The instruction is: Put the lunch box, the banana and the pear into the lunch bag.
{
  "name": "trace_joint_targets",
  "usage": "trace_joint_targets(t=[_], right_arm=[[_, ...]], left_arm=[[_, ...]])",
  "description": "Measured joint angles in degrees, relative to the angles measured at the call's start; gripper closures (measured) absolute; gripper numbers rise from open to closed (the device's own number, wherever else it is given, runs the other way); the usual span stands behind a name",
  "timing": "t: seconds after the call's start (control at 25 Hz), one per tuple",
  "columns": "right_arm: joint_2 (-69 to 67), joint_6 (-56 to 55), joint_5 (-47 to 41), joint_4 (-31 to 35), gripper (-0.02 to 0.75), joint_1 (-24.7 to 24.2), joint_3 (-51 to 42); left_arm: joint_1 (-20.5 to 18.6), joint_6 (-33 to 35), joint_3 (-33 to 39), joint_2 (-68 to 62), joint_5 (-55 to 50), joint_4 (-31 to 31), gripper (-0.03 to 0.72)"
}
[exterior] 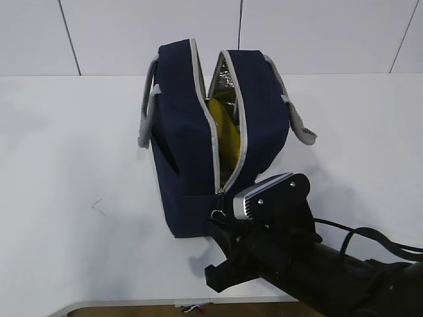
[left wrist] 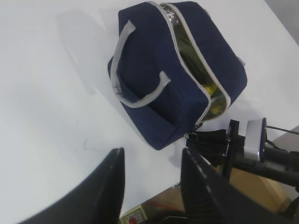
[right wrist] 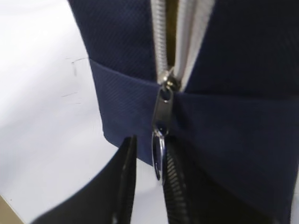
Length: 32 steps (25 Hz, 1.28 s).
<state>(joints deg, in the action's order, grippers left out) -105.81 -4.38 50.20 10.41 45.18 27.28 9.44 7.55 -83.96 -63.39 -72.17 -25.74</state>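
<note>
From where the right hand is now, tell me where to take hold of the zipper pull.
Grip the ring hanging below the zipper slider, coming from the bag's near end. It dangles edge-on between the right hand's fingers, so they should pinch its flat faces.

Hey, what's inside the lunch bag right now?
Through the open zipper of the lunch bag, something yellow shows against the silver lining. Whether it is the banana or the pear cannot be told. The fabric sides cover everything else inside, so no lunch box shows.
</note>
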Motion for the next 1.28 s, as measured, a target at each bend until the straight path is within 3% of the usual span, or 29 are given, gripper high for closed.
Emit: trace_joint_targets(t=[0.2,0.8,0.96,1.28], right_arm=[[0.0,0.0,-1.4,0.1,0.607,0.0,0.0],[0.0,0.0,-2.0,0.2,0.619,0.0,0.0],[0.0,0.0,-2.0,0.2,0.718,0.0,0.0],[0.9,0.0,-3.5,1.5,0.725,0.0,0.0]], left_arm=[[0.0,0.0,0.0,0.0,0.0,0.0,0.382],[0.0,0.0,0.0,0.0,0.0,0.0,0.382],[0.0,0.0,0.0,0.0,0.0,0.0,0.382],[0.0,0.0,0.0,0.0,0.0,0.0,0.39]])
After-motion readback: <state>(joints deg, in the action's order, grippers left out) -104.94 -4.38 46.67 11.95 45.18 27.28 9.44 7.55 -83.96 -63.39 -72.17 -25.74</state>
